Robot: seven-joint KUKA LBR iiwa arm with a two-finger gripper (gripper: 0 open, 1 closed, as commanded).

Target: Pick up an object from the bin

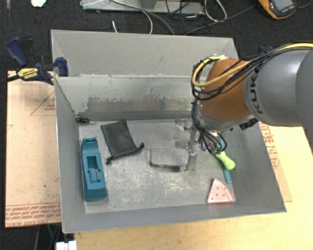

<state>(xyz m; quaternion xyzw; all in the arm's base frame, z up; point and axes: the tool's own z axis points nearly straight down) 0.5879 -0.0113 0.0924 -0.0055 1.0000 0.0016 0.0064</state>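
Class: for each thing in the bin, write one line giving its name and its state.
Blue case: lying flat by the left wall, free.
Grey cloth: crumpled, lying loose.
Dark frame: flat on the floor, beside the hand.
Green tool: lying flat, free.
Pink triangle: flat, free.

You are seeing the arm (287, 87) running off the right edge and covering the far right corner of the bin (146, 92). The green and blue tool (227, 163) is lying partly under its wrist. The thin dark thing (164, 165) is looking too small to name.
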